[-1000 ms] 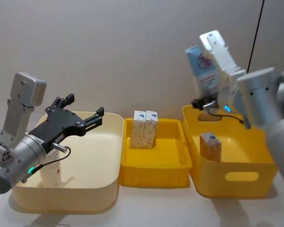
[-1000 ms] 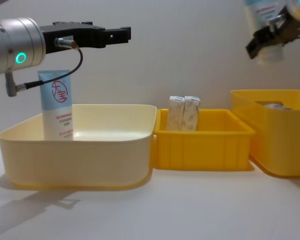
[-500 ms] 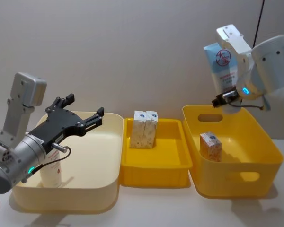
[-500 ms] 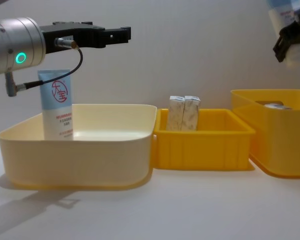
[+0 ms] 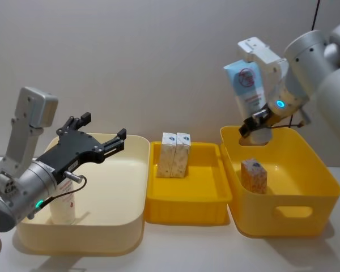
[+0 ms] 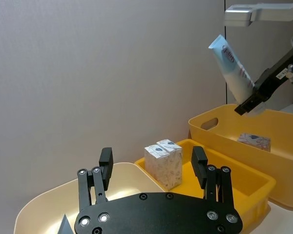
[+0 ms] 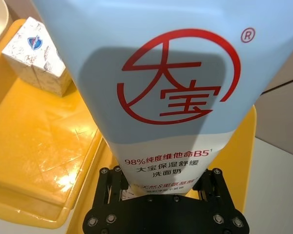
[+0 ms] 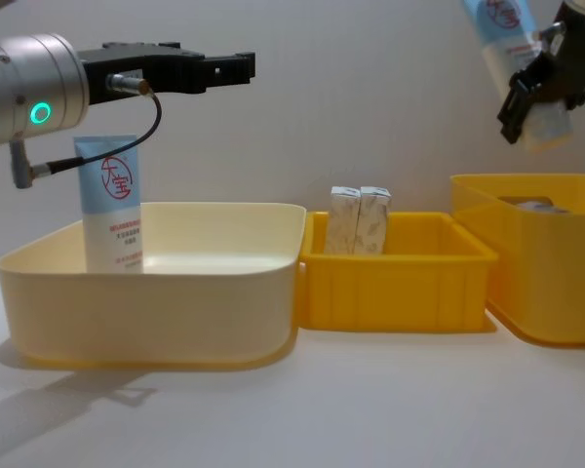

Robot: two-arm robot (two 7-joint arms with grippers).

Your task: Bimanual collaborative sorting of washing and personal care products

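My right gripper (image 5: 259, 122) is shut on the lower end of a light-blue tube (image 5: 245, 86) with a red circle logo. It holds the tube tilted, high above the back left corner of the right yellow bin (image 5: 306, 215). The right wrist view shows the tube (image 7: 171, 83) close up over the gripper (image 7: 158, 195). A second tube (image 8: 110, 200) stands upright in the cream bin (image 5: 124, 226). My left gripper (image 5: 103, 127) hovers open and empty above that bin. Two white cartons (image 5: 174, 154) stand in the middle yellow tray (image 5: 184, 212). One carton (image 5: 253, 174) sits in the right bin.
The three containers stand side by side on a white table, close against a grey wall. Bare tabletop (image 8: 302, 409) runs along the front. A black cable (image 5: 314, 14) hangs at the back right.
My right gripper has swung back to the left with the tube, which now tilts over the bin's back left corner. The left arm has not moved.
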